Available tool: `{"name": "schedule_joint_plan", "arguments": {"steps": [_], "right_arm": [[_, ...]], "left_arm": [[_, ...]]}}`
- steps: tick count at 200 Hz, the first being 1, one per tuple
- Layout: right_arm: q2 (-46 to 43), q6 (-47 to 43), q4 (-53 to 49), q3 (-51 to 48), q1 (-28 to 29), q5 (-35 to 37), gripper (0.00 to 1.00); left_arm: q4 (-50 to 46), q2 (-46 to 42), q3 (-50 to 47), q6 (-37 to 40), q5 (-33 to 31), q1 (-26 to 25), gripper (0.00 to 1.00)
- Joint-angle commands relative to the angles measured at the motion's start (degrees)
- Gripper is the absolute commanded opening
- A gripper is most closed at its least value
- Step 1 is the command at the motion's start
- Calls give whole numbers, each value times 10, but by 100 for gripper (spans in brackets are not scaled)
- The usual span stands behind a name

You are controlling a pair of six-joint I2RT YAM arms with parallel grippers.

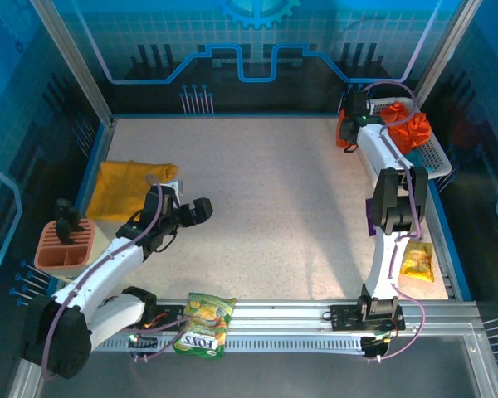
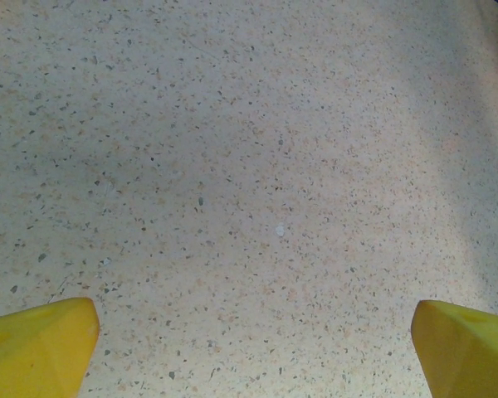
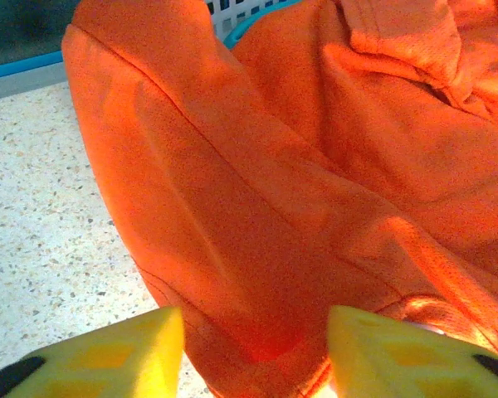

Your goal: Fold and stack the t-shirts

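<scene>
Orange shirt (image 3: 274, 207) hangs over the rim of the basket (image 1: 438, 157) at the counter's (image 1: 274, 182) far right corner, a fold dropping straight between the right arm's jaws, half spread either side of it; whether they pinch it I cannot tell. The left arm's jaws gape wide over the counter, near the mustard shirt (image 1: 124, 189).

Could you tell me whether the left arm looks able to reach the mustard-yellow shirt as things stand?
Probably yes: the mustard-yellow shirt lies uncovered on the table, close beside the left gripper, which is open and holding nothing.
</scene>
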Motion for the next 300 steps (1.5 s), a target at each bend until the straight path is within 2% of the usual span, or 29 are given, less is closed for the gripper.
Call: {"name": "schedule_joint_plan", "arguments": {"steps": [1,14,33,47,58,72,89,143,248,279,300], "right_arm": [[-1,-10,-4,2,8,33,37],[-2,-12,-4,1,8,39,27],[-6,-13,-2,-6,10,53,19],[-11,-12,-6,-12,11,54,17],[-24,-12,-5,-22,14,54,26],[-47,-16,17,-50,21,51,54],[-72,-24,31,-75,34,61,66],[-81,-34,49,-116,58,82,76],[-9,-32,20,-56,36,96,65],[7,-36,17,-43,30,97,59],[16,-40,18,-34,28,101,48]], "left_arm": [[15,0,-3,-14,12,-6,98],[17,3,-2,-14,14,-6,98],[16,10,5,-13,16,-7,98],[14,16,8,-10,17,-8,98],[14,19,10,-8,18,-8,98],[14,22,10,-6,17,-8,98],[17,28,10,-5,17,-8,98],[25,46,10,-4,24,-10,98],[26,58,7,-3,24,-11,99],[29,58,4,-4,23,-11,99],[30,58,3,-4,22,-11,99]]}}
